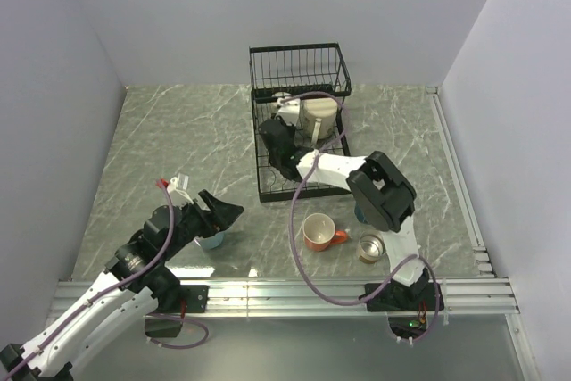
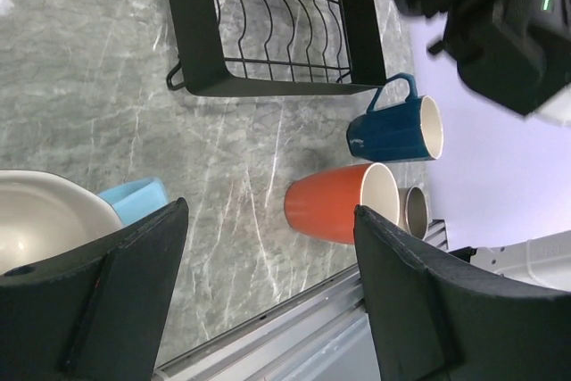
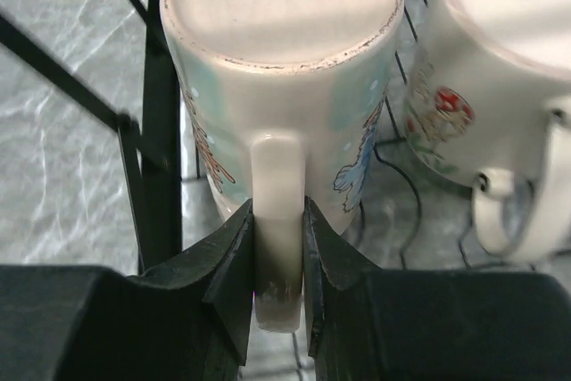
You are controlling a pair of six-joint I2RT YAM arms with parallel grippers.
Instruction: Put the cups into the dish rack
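Observation:
My right gripper (image 3: 277, 208) is shut on the handle of an upside-down cream cup (image 3: 281, 69) with painted decoration, inside the black wire dish rack (image 1: 268, 192). A second upside-down cream cup (image 3: 500, 95) stands just right of it. From above, the right gripper (image 1: 282, 129) reaches into the rack beside a cream cup (image 1: 318, 117). My left gripper (image 2: 269, 211) is open above the table, with a light blue cup (image 2: 134, 198) by its left finger. An orange cup (image 2: 339, 202), a dark blue cup (image 2: 397, 128) and a small steel cup (image 2: 412, 210) stand beyond it.
The dish rack's taller basket section (image 1: 299, 64) is at the far end. The right arm (image 1: 379, 189) stretches over the dark blue cup. A metal rail (image 1: 285, 290) runs along the table's near edge, and walls close in the left, far and right sides.

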